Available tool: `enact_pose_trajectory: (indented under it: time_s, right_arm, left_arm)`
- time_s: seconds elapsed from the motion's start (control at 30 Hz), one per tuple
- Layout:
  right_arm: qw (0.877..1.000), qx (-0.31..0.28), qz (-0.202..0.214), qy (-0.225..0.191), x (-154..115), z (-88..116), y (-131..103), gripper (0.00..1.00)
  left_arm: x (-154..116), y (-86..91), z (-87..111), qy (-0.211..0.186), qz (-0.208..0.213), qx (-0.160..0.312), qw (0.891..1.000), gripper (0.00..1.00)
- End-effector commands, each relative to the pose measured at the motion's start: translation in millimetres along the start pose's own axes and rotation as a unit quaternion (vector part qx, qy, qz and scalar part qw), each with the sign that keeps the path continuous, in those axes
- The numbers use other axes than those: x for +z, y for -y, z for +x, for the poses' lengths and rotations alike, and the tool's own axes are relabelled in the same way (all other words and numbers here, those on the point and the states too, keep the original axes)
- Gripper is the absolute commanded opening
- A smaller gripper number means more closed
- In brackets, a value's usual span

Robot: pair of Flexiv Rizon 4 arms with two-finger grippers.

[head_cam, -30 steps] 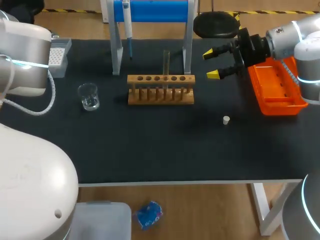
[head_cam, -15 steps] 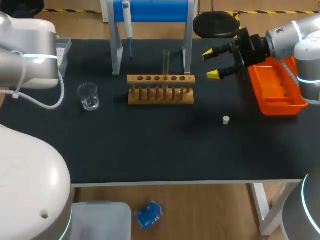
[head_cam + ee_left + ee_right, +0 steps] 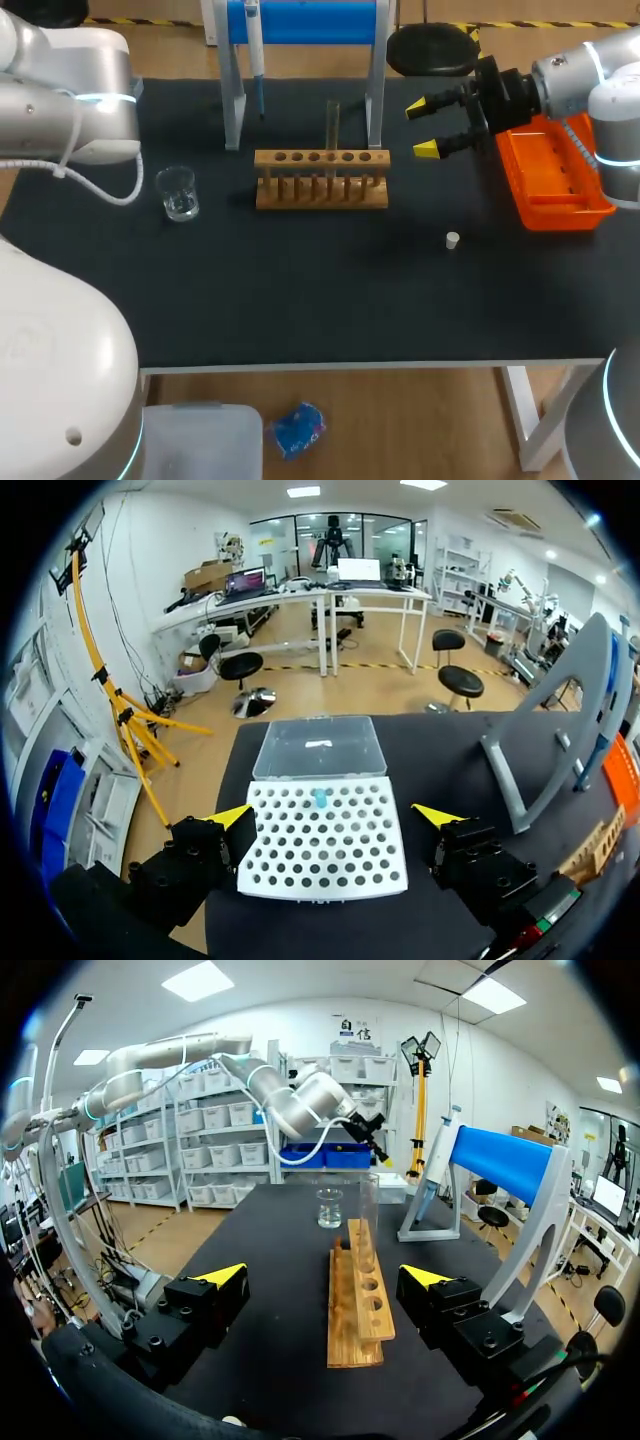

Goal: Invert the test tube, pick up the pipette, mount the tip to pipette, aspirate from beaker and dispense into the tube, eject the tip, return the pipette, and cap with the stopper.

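Observation:
A clear test tube [image 3: 332,124] stands upright in the wooden rack [image 3: 320,178], and it also shows ahead of my right gripper as the test tube [image 3: 368,1210]. The pipette [image 3: 255,50] hangs on the blue stand [image 3: 300,20]. A glass beaker [image 3: 178,193] sits left of the rack. The white stopper [image 3: 452,239] lies on the mat to the rack's right. My right gripper [image 3: 425,127] hovers open just right of the rack, empty. My left gripper [image 3: 333,817] is open above the white tip box [image 3: 322,840], which holds one blue tip [image 3: 320,798].
An orange tray [image 3: 550,170] lies at the right edge under my right arm. The tip box's clear lid [image 3: 318,748] lies open behind it. My left arm [image 3: 70,90] covers the back left corner in the head view.
My left arm has swung down and to the right over the back left corner, now hiding the tip box in the head view. The right arm has not moved.

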State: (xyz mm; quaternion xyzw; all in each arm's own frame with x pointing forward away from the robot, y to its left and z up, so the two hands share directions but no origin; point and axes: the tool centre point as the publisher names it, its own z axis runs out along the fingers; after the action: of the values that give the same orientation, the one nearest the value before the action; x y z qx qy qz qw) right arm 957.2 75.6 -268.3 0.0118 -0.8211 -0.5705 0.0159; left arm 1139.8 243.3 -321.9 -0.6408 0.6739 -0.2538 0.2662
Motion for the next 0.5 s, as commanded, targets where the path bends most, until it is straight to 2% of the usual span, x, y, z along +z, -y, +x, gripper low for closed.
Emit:
enact_pose_trajectory:
  time_s: [0.03,0.5]
  right_arm:
    - [1.0,-0.001,0.0,-0.001,0,0,1,1.0]
    - [1.0,-0.001,0.0,-0.001,0,0,1,1.0]
  left_arm:
    - [12,4.4,-1.2,0.0,-0.012,-0.001,1.0,1.0]
    - [37,6.1,-6.3,0.005,-0.024,-0.019,1.0,1.0]
